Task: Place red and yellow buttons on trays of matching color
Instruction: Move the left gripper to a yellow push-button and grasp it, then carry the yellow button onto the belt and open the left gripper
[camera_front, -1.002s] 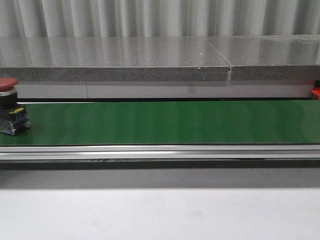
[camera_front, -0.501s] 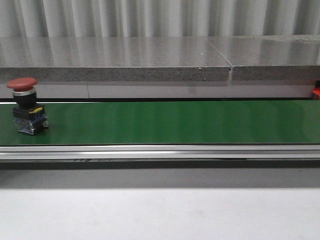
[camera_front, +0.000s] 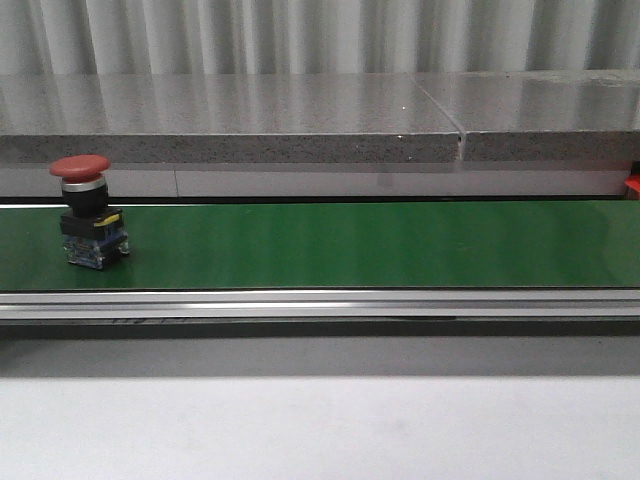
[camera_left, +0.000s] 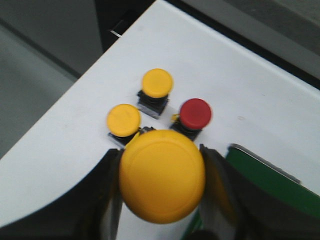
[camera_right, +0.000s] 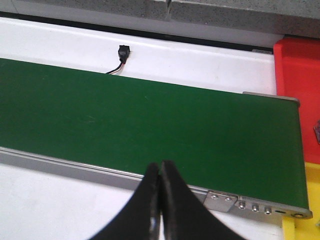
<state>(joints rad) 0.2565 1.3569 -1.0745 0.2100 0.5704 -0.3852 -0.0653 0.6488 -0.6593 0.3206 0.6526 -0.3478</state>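
**Green belt carries one red button; left gripper holds a yellow one**

Green conveyor belt (camera_front: 350, 245) runs the full width of the front view, with a grey stone ledge (camera_front: 230, 120) behind it and a white table (camera_front: 320, 430) in the near foreground. A red tray (camera_right: 299, 90) sits past the belt's right end, and a strip of yellow tray (camera_right: 300, 200) shows nearer along that same end.

On the left part of the belt a red button (camera_front: 88, 212) stands upright on its black and blue base.

The left gripper (camera_left: 161, 185) is clamped on a large yellow button (camera_left: 161, 182), its fingers (camera_left: 107, 195) pressed against both sides of the cap. Beyond it, on the white table, two smaller yellow buttons (camera_left: 157, 83) (camera_left: 123, 120) and a second red button (camera_left: 195, 113) stand close together.

The right gripper (camera_right: 160, 200) hangs over the near edge of the belt with its two black fingers (camera_right: 172, 200) pressed together, holding nothing.
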